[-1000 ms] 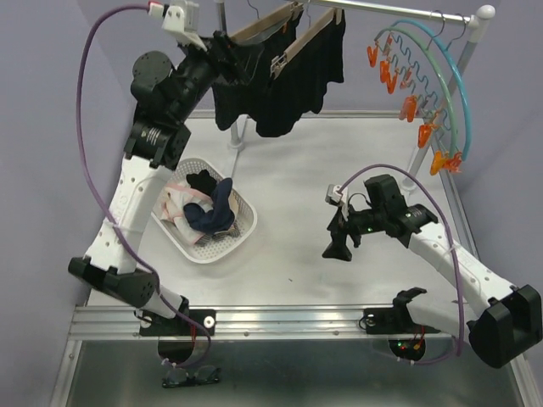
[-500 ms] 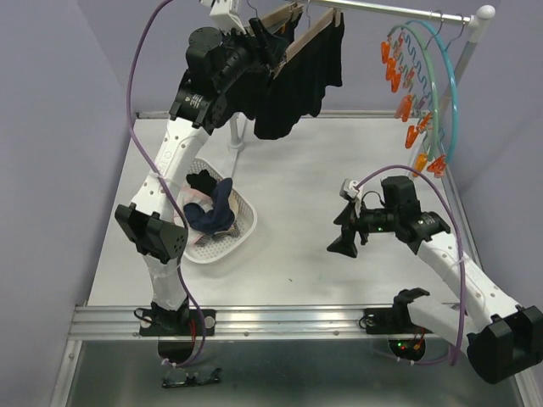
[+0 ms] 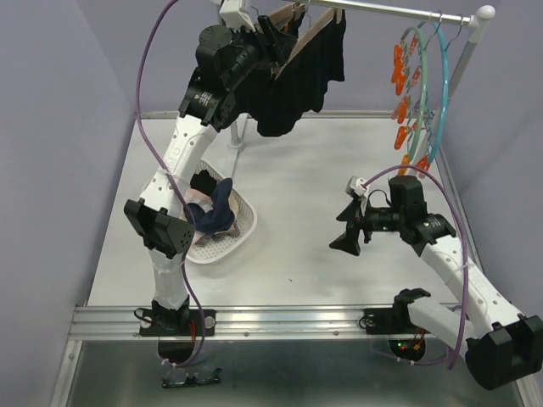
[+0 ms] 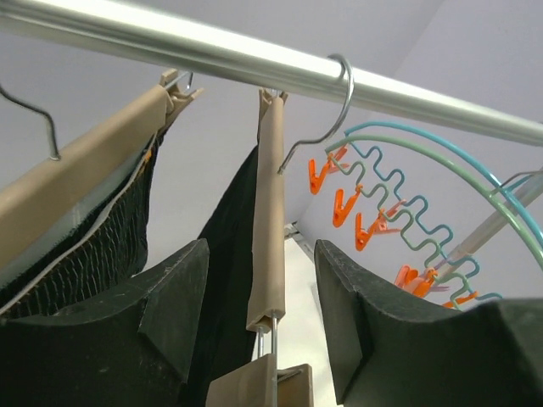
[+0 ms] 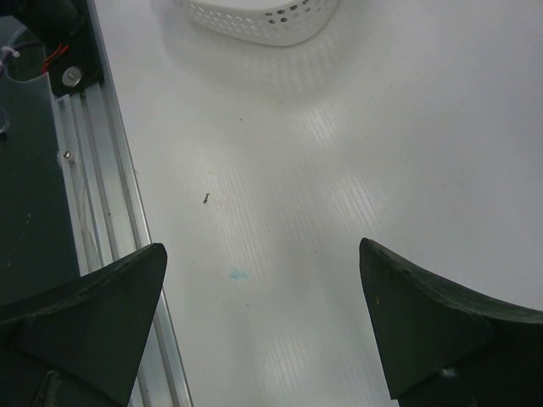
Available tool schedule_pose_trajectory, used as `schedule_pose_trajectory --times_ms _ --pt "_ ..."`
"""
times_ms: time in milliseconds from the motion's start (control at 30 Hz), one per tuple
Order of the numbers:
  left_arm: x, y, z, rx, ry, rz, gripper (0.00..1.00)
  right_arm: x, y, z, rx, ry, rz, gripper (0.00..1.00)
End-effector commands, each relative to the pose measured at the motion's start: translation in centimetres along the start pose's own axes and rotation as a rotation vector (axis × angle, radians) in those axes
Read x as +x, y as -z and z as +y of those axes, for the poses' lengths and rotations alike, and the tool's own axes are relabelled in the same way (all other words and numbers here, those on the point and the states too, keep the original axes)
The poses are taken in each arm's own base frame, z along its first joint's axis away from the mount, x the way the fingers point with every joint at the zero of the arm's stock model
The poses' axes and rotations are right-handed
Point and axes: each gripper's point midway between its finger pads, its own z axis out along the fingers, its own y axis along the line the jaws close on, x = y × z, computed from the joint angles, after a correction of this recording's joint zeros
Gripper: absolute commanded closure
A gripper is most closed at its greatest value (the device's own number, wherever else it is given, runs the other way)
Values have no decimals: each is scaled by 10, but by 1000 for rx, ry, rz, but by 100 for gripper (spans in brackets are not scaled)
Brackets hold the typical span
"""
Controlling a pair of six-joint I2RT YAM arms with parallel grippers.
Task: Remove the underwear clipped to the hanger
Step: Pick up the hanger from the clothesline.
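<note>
Two black underwear shorts (image 3: 301, 80) hang clipped to two tan wooden hangers (image 3: 310, 30) on the metal rail (image 3: 382, 10). My left gripper (image 3: 273, 38) is raised to the rail. In the left wrist view it (image 4: 261, 254) is open, its jaws on either side of the end of one hanger bar (image 4: 270, 212) and its clip (image 4: 254, 381), with a gap on each side. Black cloth (image 4: 225, 254) hangs just left of that bar. My right gripper (image 3: 346, 231) hovers open over the bare table, holding nothing.
A white basket (image 3: 246, 233) at the left holds navy (image 3: 216, 212) and other small garments; its rim (image 5: 263, 21) shows in the right wrist view. A round teal hanger (image 3: 434, 93) with orange clips (image 3: 399, 80) hangs at the rail's right end. The aluminium front rail (image 5: 93, 170) lies near the right gripper.
The left arm swung down and rightward, bringing its gripper around the hanger's end, and its jaws narrowed. The right gripper drifted slightly right. The round hanger swung.
</note>
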Motion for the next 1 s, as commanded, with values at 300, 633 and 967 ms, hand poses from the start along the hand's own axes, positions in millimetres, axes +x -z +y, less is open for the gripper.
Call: schedule_pose_trajectory --times_ms 300,633,967 --pt "-10 -12 -8 -49 -127 -74 38 -14 9 3 -1 27 -69 0" --pt "9 -23 -2 -88 -175 -51 44 -18 14 1 9 23 -90 0" --pt "20 -31 2 -87 -201 -36 44 -22 20 0 17 16 -111 0"
